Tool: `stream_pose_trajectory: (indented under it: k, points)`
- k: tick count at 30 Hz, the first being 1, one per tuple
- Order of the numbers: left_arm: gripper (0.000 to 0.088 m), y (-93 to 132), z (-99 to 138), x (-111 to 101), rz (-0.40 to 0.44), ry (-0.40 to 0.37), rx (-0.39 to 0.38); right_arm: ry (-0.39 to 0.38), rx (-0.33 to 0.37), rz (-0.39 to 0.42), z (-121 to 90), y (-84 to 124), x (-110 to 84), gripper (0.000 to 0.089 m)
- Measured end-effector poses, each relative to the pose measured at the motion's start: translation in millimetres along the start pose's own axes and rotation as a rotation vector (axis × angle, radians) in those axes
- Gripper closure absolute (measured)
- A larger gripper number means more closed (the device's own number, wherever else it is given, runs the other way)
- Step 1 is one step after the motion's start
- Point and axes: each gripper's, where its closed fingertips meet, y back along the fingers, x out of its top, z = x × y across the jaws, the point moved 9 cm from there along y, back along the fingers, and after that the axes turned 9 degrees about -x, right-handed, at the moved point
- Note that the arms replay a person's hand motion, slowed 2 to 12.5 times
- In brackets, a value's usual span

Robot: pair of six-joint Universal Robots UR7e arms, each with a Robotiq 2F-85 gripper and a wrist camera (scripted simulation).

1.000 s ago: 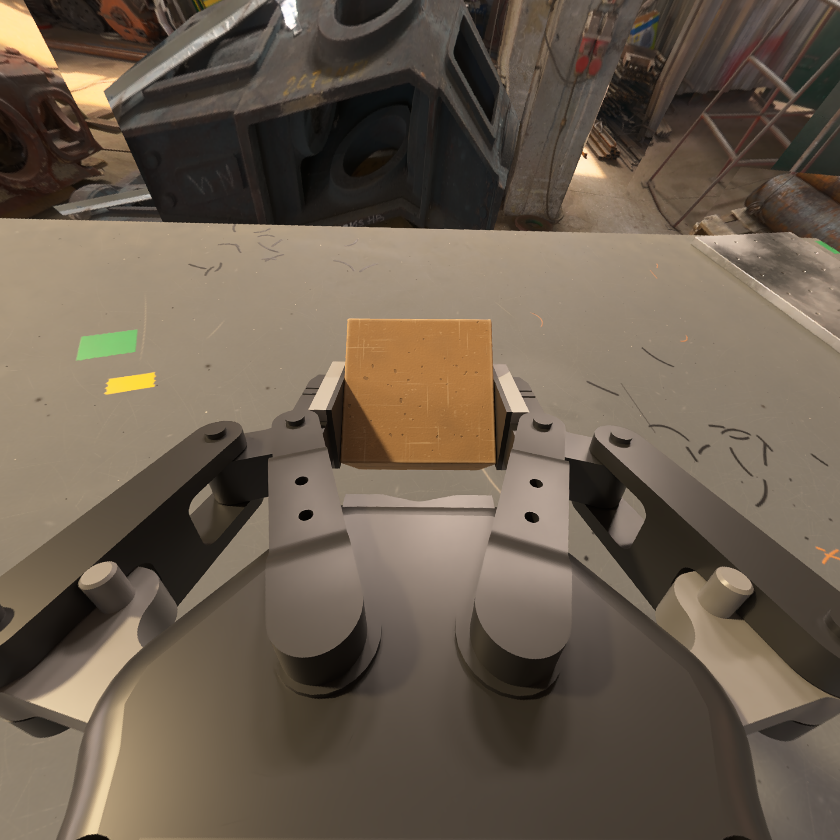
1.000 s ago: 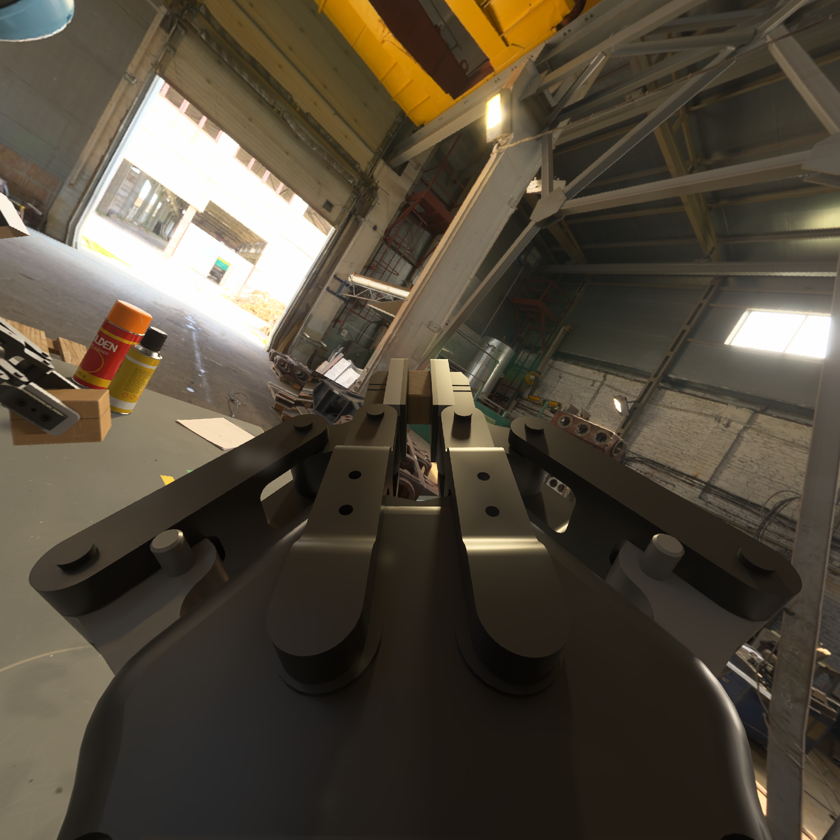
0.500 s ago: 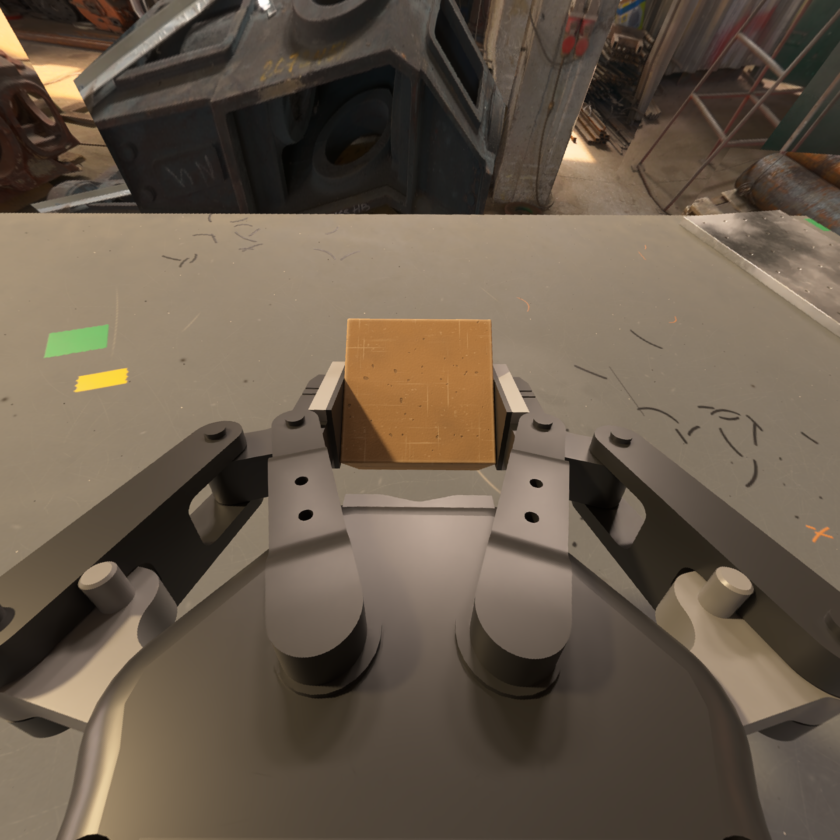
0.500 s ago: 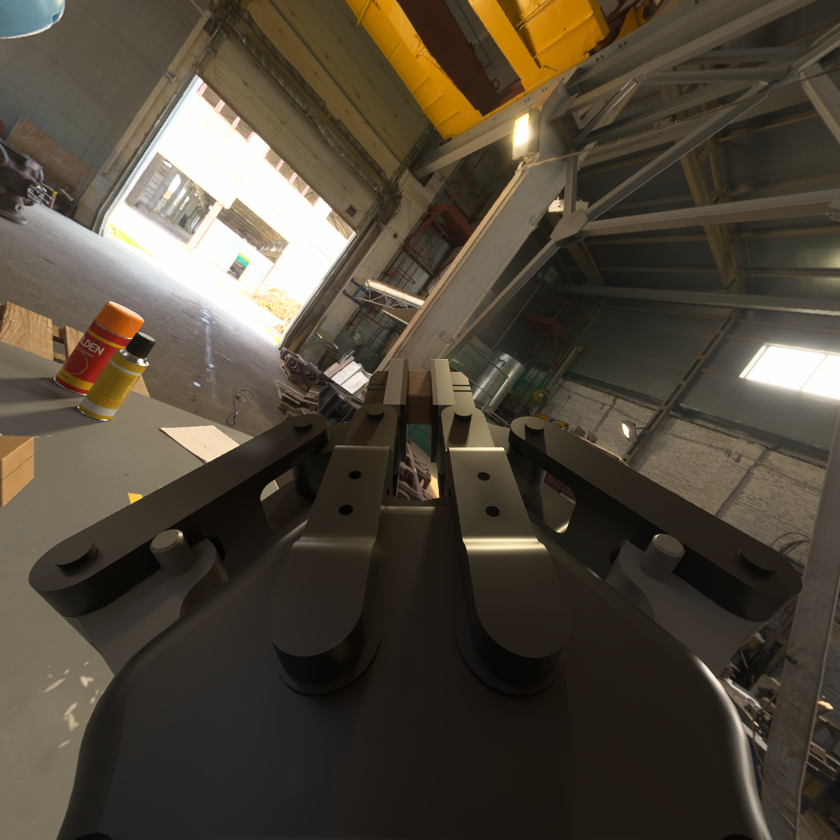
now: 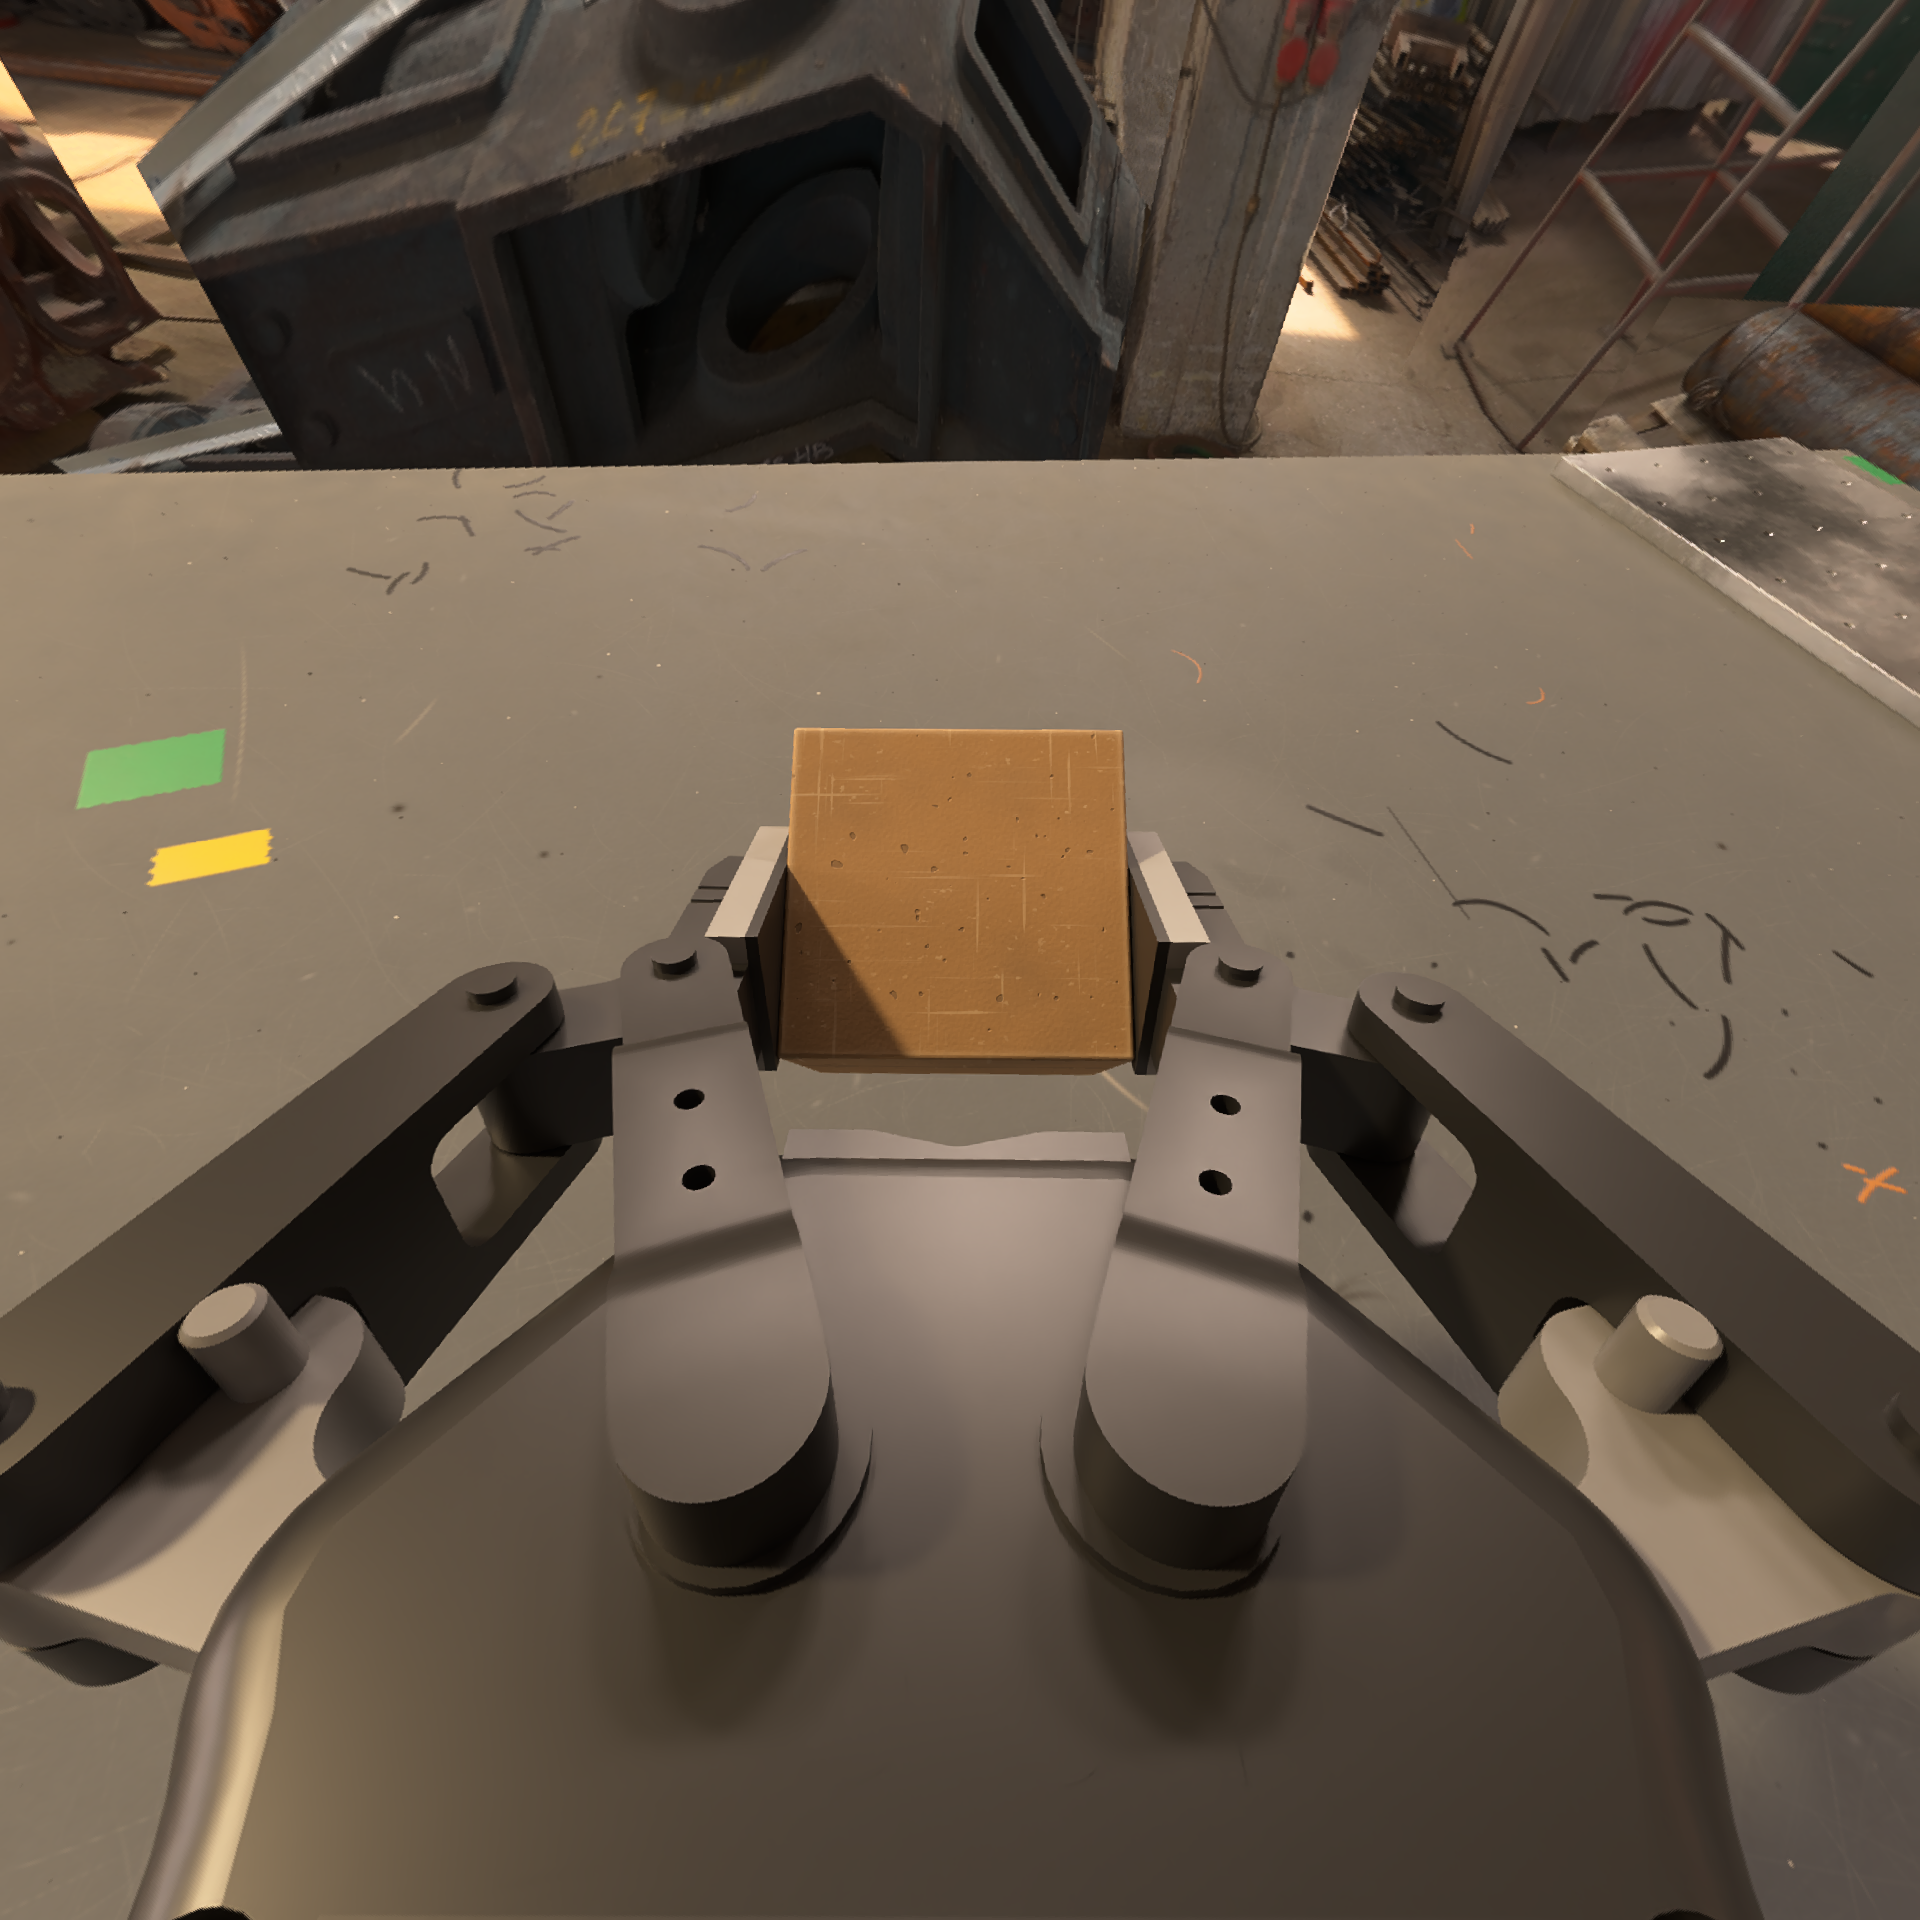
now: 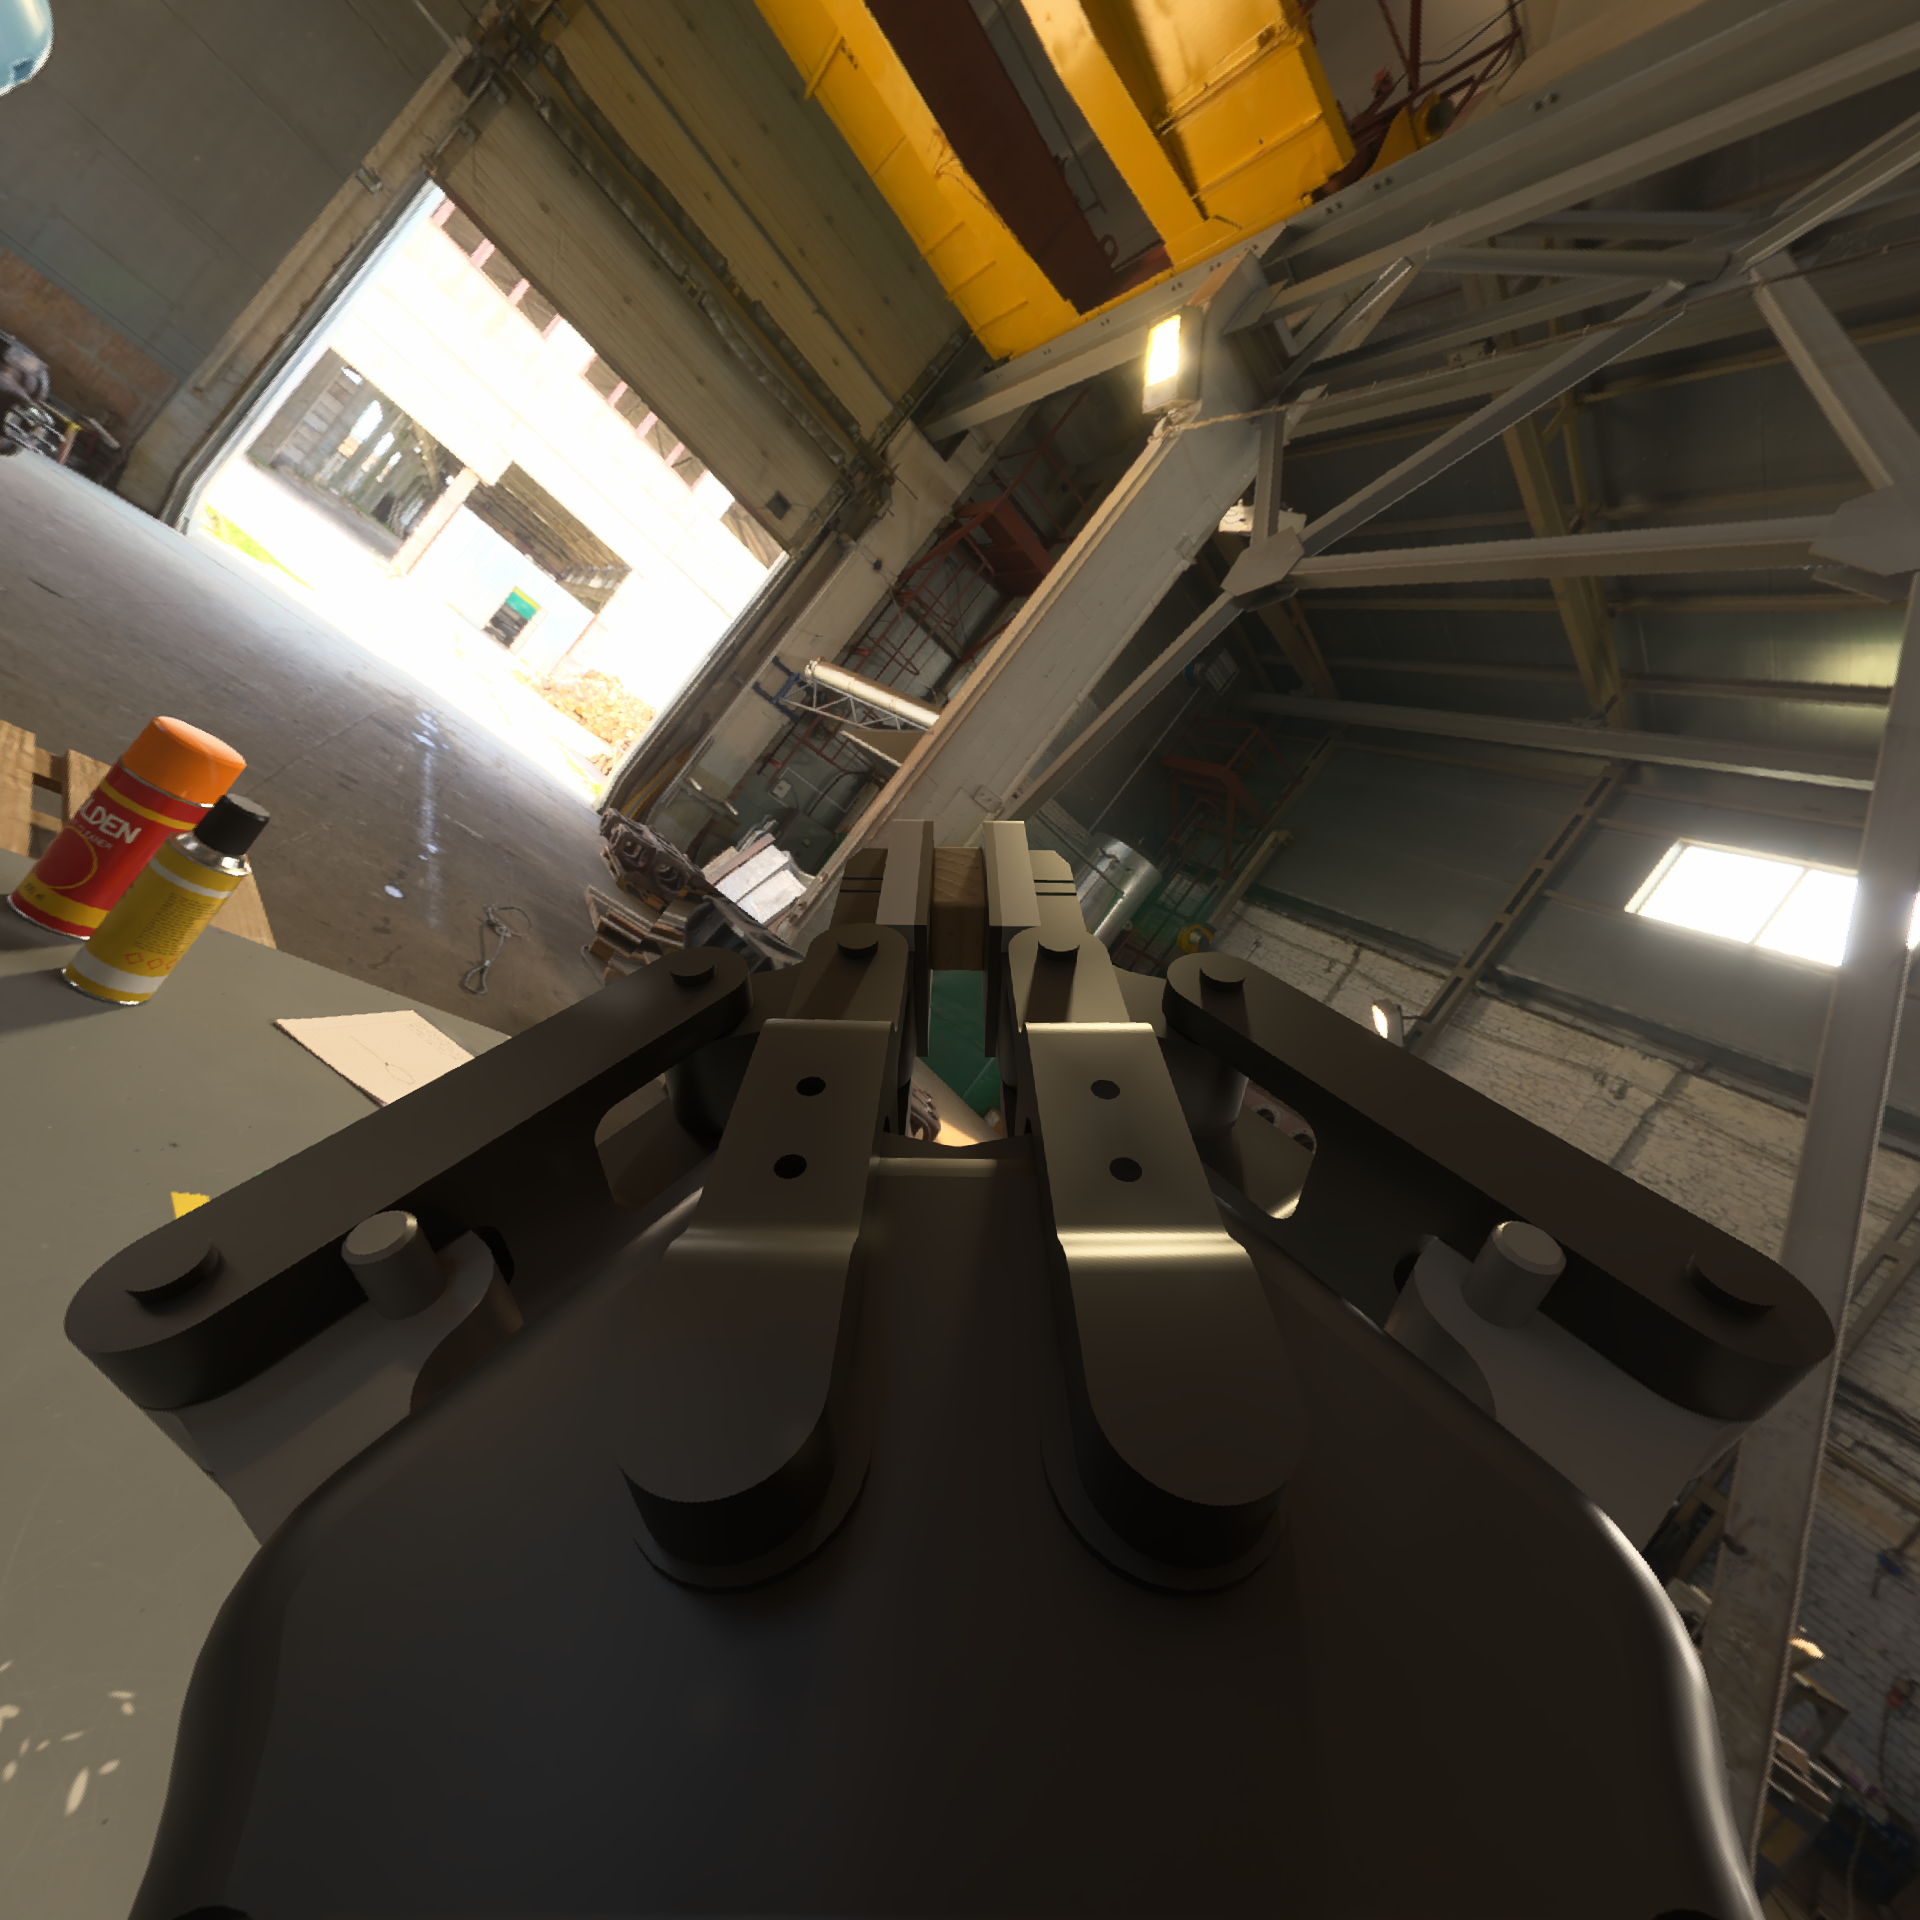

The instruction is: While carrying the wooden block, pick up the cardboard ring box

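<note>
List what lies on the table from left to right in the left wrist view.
green tape patch → yellow tape patch → cardboard ring box held in the left gripper → orange cross mark

Right gripper [image 6: 954,883]: you see its fingers closed on a small wooden block [image 6: 958,906].
Cans: red spray can [image 6: 125,826] touching yellow one [image 6: 166,909], on grey table [image 6: 94,1143].

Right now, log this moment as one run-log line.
left gripper: shut on cardboard ring box, over table | right gripper: shut on wooden block, tilted upward | red spray can, yellow spray can: standing on table
</note>
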Motion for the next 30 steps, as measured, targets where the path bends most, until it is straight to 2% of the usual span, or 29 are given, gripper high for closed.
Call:
stream_pose_trajectory:
  k: [15,30]
  points:
    - [0.0379,5.5,-2.9,-2.0,-0.017,-0.018,0.005,0.002,-0.043,0.033,12.9,-9.0,14.1,0.0812]
    - [0.0380,13.2,-5.4,-4.2,-0.030,-0.033,0.011,0.020,-0.013,-0.001,18.7,-29.9,16.7,0.0812]
